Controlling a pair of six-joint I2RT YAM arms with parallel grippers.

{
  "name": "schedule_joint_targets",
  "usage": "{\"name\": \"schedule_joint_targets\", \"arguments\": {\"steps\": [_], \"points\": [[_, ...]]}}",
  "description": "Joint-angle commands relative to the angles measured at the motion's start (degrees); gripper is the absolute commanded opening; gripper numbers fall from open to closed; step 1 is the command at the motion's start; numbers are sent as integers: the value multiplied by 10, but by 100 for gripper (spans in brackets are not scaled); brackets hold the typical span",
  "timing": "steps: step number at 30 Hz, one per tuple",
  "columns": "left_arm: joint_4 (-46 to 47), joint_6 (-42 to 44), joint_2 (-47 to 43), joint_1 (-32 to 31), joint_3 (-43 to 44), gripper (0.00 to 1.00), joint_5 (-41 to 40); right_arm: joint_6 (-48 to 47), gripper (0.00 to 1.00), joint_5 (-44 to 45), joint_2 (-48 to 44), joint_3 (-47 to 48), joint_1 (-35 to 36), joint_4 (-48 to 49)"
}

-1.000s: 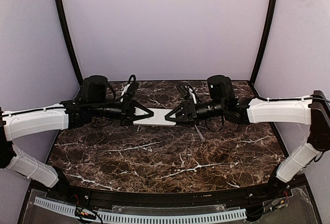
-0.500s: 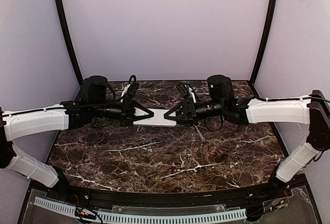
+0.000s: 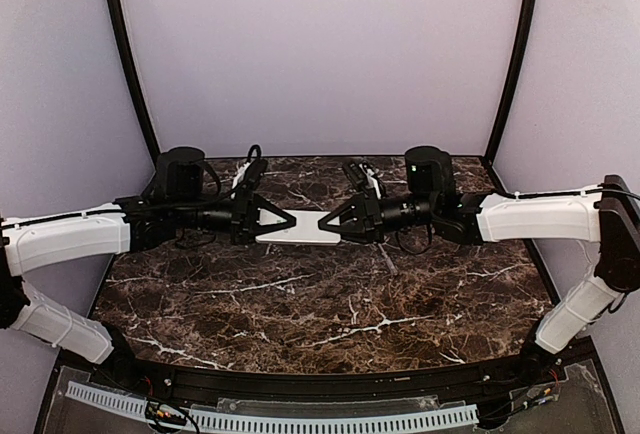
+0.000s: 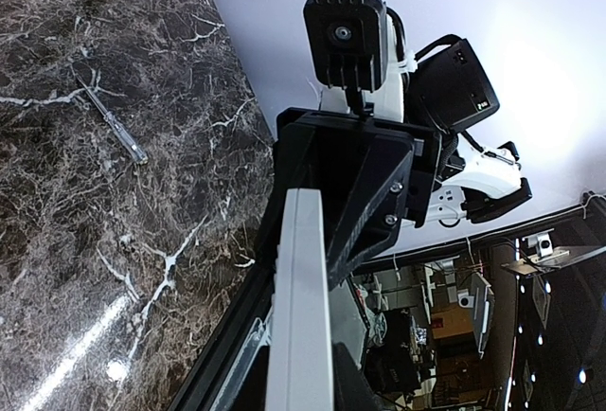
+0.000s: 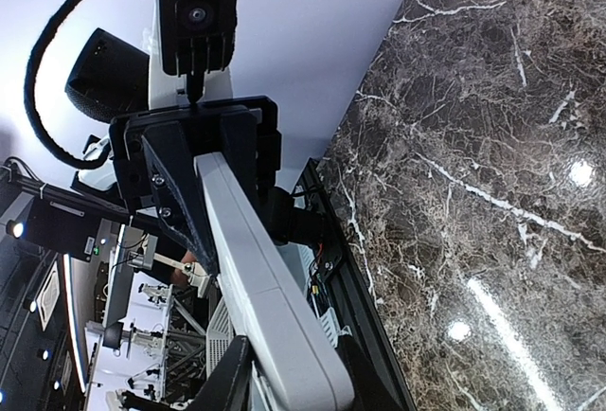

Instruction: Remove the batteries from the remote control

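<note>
Top external view: the white remote control [image 3: 300,229] is held by both ends, toward 12 o'clock on the marble table [image 3: 300,324].
The left gripper [image 3: 289,222], at 9 o'clock of the remote control, is closed tight on that end. The right gripper [image 3: 327,224], at 3 o'clock, is closed tight on the other end. A thin stick-like tool [image 4: 112,123] lies flat on the table, apart from them.
</note>
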Motion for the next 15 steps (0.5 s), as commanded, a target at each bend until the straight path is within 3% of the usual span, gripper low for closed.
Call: {"name": "schedule_joint_targets", "arguments": {"steps": [1, 10, 15], "points": [[22, 0, -16, -1, -3, 0, 2, -2, 18, 13, 5, -5, 8, 0], [31, -8, -21, -1, -5, 0, 5, -12, 1, 9, 7, -3, 15, 5], [72, -36, -22, 0, -8, 0, 22, -12, 0, -7, -8, -15, 15, 29]]}}
